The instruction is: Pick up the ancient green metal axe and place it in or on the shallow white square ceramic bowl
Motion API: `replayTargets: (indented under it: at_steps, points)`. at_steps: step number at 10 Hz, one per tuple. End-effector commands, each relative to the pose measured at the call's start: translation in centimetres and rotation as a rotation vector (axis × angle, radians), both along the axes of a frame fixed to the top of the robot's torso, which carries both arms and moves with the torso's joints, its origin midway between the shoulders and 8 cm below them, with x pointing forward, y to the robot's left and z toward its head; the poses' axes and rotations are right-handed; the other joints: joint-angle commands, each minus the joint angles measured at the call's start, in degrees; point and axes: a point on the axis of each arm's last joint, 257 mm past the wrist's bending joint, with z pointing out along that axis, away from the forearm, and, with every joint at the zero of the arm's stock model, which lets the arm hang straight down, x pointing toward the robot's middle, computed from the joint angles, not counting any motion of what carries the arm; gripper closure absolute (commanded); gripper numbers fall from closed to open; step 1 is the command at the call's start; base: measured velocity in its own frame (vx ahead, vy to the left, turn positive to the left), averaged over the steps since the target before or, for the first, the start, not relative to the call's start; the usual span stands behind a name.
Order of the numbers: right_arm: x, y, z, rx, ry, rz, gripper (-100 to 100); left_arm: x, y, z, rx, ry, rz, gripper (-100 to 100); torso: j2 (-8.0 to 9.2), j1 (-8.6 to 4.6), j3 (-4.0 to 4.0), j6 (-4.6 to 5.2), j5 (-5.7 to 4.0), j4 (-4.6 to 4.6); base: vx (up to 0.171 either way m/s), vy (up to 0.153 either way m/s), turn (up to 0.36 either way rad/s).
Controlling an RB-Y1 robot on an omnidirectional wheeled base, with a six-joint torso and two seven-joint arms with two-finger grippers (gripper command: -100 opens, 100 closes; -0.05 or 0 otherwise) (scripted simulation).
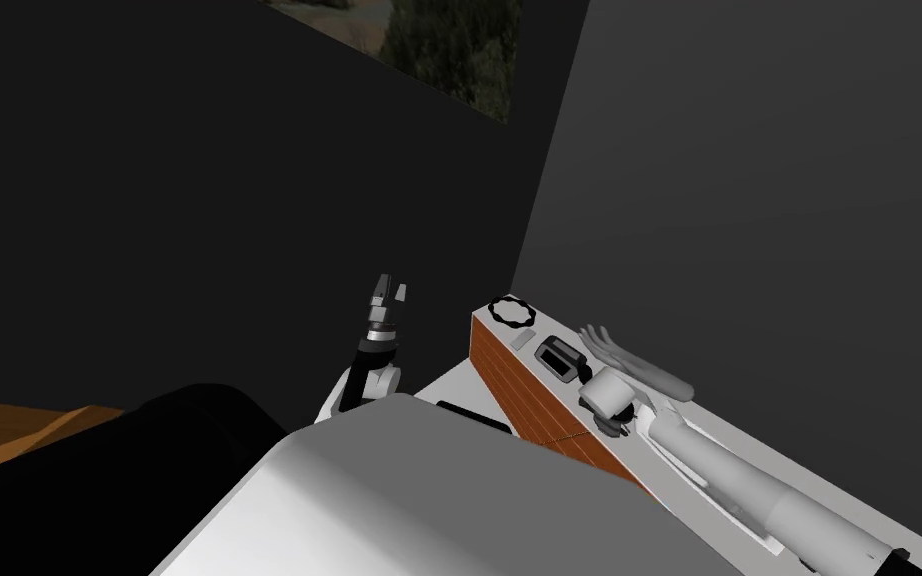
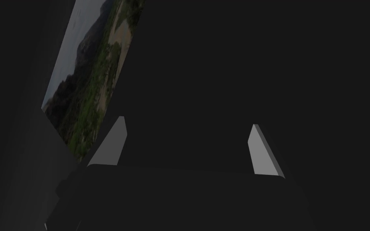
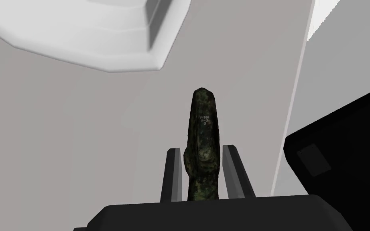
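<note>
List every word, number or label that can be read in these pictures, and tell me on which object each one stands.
On the dark green axe, held in the right gripper: a small white marking in about three short lines, too small to read.
No other writing is visible.

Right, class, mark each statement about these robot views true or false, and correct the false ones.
1. The right end effector is shut on the dark green axe. True.
2. The axe lies in the white bowl. False: the bowl sits beyond the axe's tip, apart from it.
3. The left end effector is open. True.
4. The left end effector holds the black ring. False: it holds nothing; the ring lies on the white top.
</note>
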Motion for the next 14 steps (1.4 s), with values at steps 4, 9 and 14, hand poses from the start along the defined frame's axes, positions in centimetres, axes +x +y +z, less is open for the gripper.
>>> replayTargets:
  at_steps: [4,9,14]
  points:
    - [1.5,-3.1,2.0,-0.089,-0.051,-0.023,100,0.0,0.0,0.0,0.0,0.0,0.0,0,0.04,-0.33,0.02,0.08,-0.05,0.01,-0.147,0.051,-0.06]
    - [7.6,-4.3,7.0,-0.081,-0.225,0.012,100,0.0,0.0,0.0,0.001,0.0,0.0,0,-0.42,-1.34,-0.19,0.01,-0.22,-0.01,-0.087,-0.165,-0.033]
    - [9.3,-4.4,8.7,-0.069,-0.282,0.027,-100,0.0,0.0,0.0,0.0,0.0,0.0,0,-0.57,-0.95,-0.33,0.01,-0.26,-0.13,-0.013,-0.155,0.006]
